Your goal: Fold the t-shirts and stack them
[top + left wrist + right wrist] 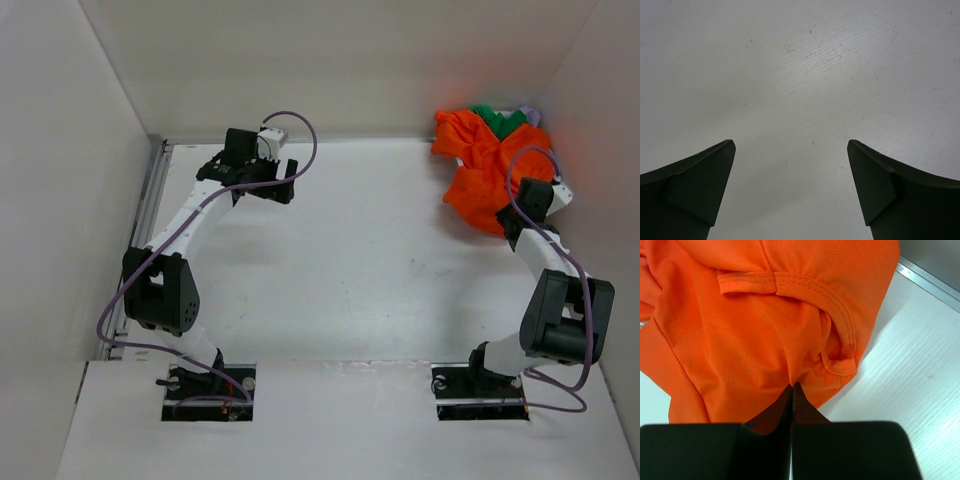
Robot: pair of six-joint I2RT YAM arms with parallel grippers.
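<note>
Though it lies crumpled in the far right corner of the table (350,260), the orange shirt (480,175) shows fine mesh and a stitched collar. It hides all but slivers of the green shirt (497,120) and lavender shirt (531,115). The right gripper (792,389) is clenched on an orange fold; the left gripper (790,145) gapes, released.
</note>
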